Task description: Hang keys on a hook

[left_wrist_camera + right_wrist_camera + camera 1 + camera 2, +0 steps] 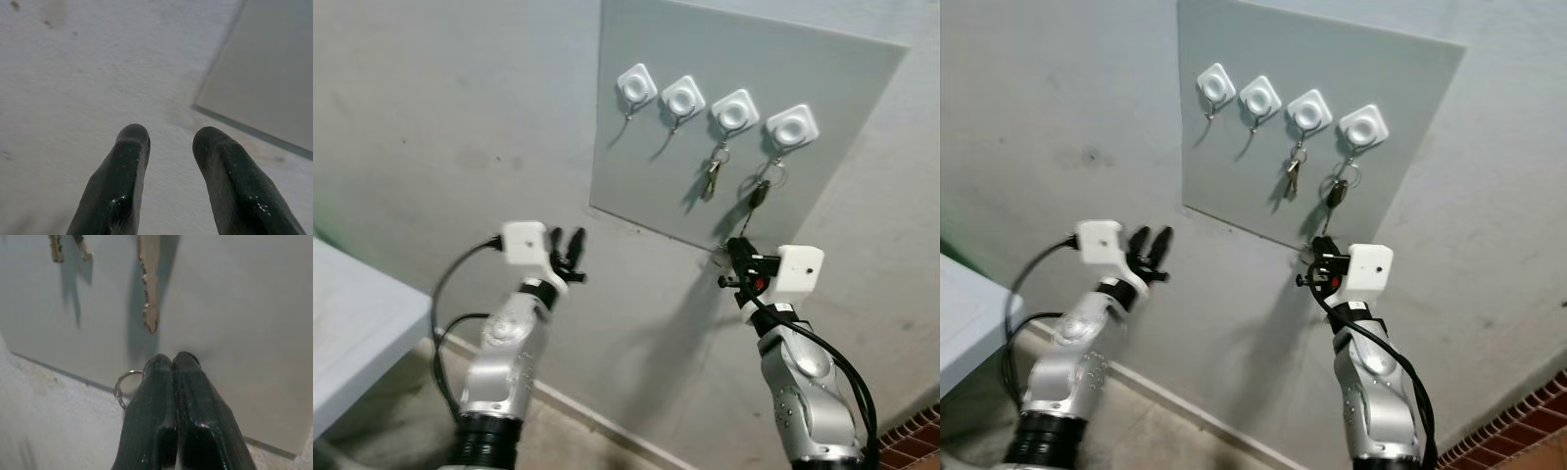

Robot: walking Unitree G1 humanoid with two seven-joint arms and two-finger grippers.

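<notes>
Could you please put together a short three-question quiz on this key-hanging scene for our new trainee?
1. How many white hooks are on the grey board?
2. True or false: the two leftmost hooks already carry keys.
3. Which gripper is pinched on a key ring: A) left gripper, B) right gripper?

Key:
1. Four.
2. False; the brass keys and the dark key hang from the two rightmost hooks.
3. B; the left one is open, beside the board.

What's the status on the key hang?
Right gripper shut on a key ring, below the grey board. Left gripper open, idle by the wall. Two right hooks hold keys; leftmost hook and its neighbour free. Nothing in the way.
</notes>
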